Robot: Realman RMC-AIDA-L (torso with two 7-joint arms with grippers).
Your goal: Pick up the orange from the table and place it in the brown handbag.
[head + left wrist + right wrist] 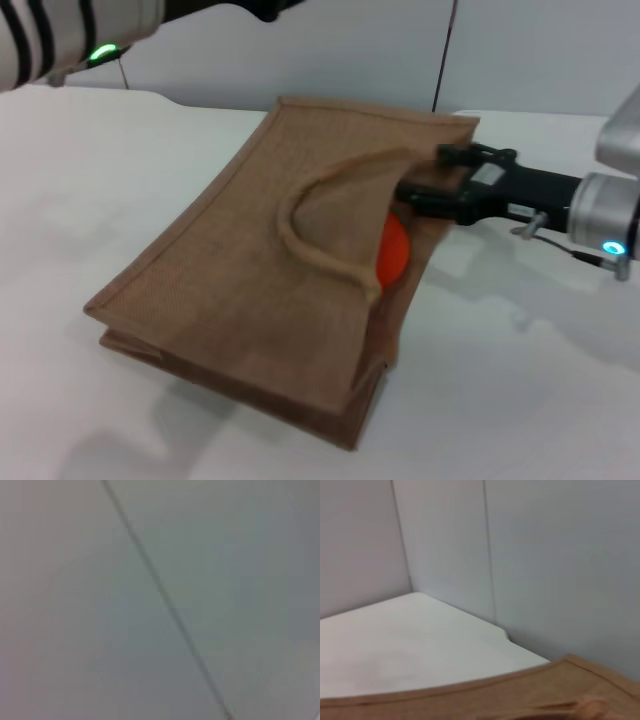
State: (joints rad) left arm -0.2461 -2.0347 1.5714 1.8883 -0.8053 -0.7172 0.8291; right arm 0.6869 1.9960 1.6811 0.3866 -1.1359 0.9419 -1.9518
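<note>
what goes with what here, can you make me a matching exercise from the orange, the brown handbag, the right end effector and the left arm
Things:
1. orange
2. brown handbag
3. right end effector
4. left arm

Places or states:
A. lying flat on the white table
B. raised at the far left, away from the bag
C. inside the bag's mouth, partly showing
D. reaching into the bag's opening from the right

Pairs: 1-C, 2-A, 3-D, 4-B

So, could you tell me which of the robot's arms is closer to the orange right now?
The right. The right gripper reaches into the brown handbag's mouth, right beside the orange. The left arm is raised far away, at the table's back left.
</note>
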